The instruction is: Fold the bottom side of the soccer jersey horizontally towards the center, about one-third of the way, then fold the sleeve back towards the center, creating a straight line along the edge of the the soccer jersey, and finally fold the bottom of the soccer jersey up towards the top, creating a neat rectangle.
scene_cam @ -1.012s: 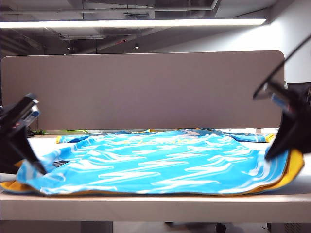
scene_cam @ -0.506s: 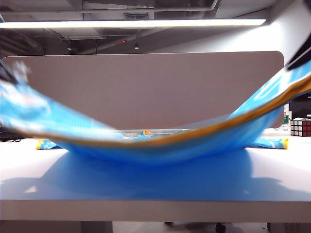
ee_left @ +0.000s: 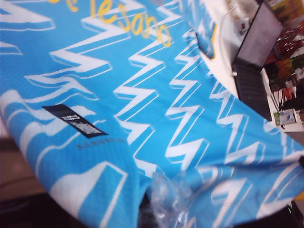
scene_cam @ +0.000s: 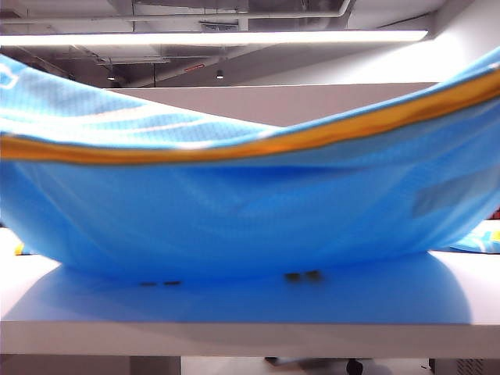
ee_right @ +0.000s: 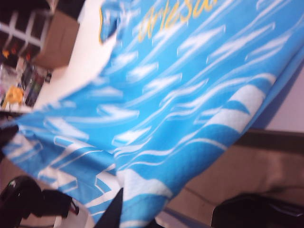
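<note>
In the exterior view, we saw the soccer jersey raised off the table as a broad hammock that filled the frame from nine o'clock to three o'clock. The bottom of the soccer jersey, its yellow-orange band, ran in a sagging curve, high at both ends and lowest near the middle. We judged that shape came from two corner holds, the slack cloth drooping between them. Neither gripper showed here. The lowest belly of the cloth met or nearly met the table toward six o'clock, over a blue-tinted shadow. Bare table lay along the near edge; a strip of sleeve lay at three o'clock.

In the left wrist view, the zigzag-printed front spread away toward twelve o'clock, with a dark label. The left gripper sat at six o'clock, clamped shut on a bunched fold. A laptop stood at two o'clock, off the cloth.

In the right wrist view, which was blurred, the right gripper at six o'clock had its fingers closed on the hem corner. We judged there was room to carry the hem forward.
</note>
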### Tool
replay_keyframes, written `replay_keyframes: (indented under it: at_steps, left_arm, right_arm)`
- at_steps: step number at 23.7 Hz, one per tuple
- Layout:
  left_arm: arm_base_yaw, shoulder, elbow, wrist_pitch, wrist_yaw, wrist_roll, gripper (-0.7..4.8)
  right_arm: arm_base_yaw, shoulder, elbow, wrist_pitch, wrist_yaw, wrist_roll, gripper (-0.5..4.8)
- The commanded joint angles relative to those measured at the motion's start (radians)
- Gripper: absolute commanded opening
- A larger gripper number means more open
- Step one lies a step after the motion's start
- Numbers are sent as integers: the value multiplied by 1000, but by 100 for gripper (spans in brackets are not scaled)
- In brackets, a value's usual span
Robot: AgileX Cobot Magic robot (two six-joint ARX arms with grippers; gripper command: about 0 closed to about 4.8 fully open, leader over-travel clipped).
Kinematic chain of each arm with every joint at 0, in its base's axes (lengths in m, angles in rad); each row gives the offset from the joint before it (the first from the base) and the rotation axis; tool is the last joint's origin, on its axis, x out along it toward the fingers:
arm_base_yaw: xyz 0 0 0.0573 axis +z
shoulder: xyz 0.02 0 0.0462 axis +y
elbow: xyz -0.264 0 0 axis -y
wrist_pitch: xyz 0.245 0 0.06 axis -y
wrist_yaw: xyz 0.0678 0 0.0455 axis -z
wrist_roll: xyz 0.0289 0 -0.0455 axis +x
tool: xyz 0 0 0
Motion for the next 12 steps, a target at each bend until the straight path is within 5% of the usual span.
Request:
replay_keyframes:
  at_steps: [1,3,12]
  left_arm:
    - [2,-7,38,-9,-20,1,-5]
    - [2,8,73,92,-99,0,-5]
    - [3,324,74,464,-142,32,-5]
  right_arm:
    - [0,-8,64,13,69,19,-9]
    - [0,44,145,55,183,-37,-9]
    - [0,410,163,336,201,-181,-9]
